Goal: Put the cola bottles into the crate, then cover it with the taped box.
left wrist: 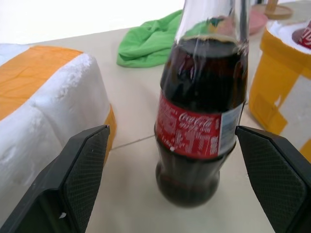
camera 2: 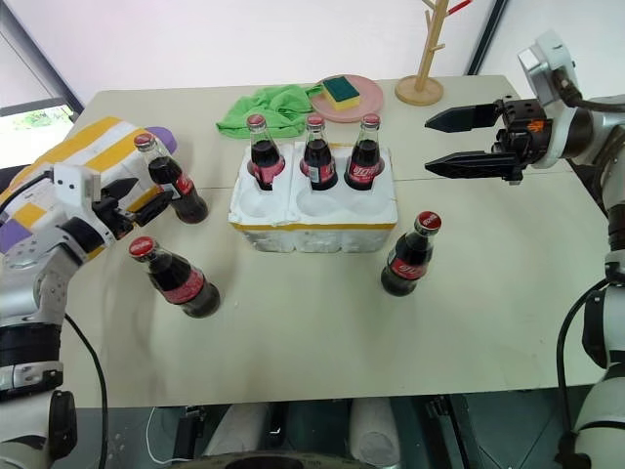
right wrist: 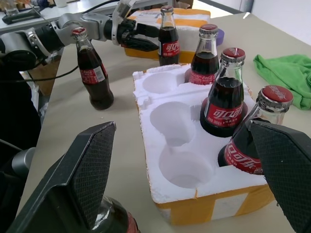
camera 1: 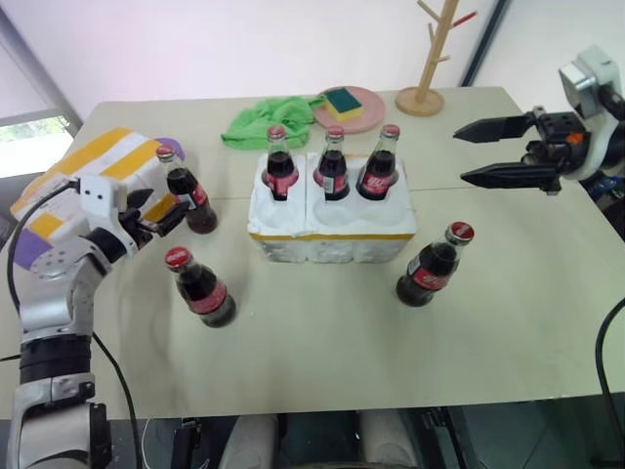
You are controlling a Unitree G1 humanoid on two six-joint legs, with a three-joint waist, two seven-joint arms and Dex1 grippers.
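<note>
Left gripper (camera 1: 156, 213): jaws wide, just short of an upright cola bottle (camera 1: 188, 191), without visible contact; in the left wrist view the bottle stands just beyond the two fingertips, neck and cap cut off at the frame edge. Taped box (camera 1: 93, 171) lies just beside that bottle at the counter's left edge, partly hidden behind the left arm; a purple item beneath or behind it is too hidden to identify. Right gripper (camera 1: 495, 152): fully spread, holding nothing, raised over the counter (camera 1: 322, 332) to the right of the crate (camera 1: 332, 227) and pointing toward it. Crate sits mid-counter, three bottles (camera 1: 334, 166) seated in the far row of wells, three near wells empty. Two more bottles stand loose: one front-left (camera 1: 200, 288), tilted in view, one front-right (camera 1: 435, 266). Behind the crate: green cloth (camera 1: 269, 119), pink plate (camera 1: 363, 112) with a sponge (camera 1: 342, 101), wooden stand (camera 1: 430, 68) with top cut off.
</note>
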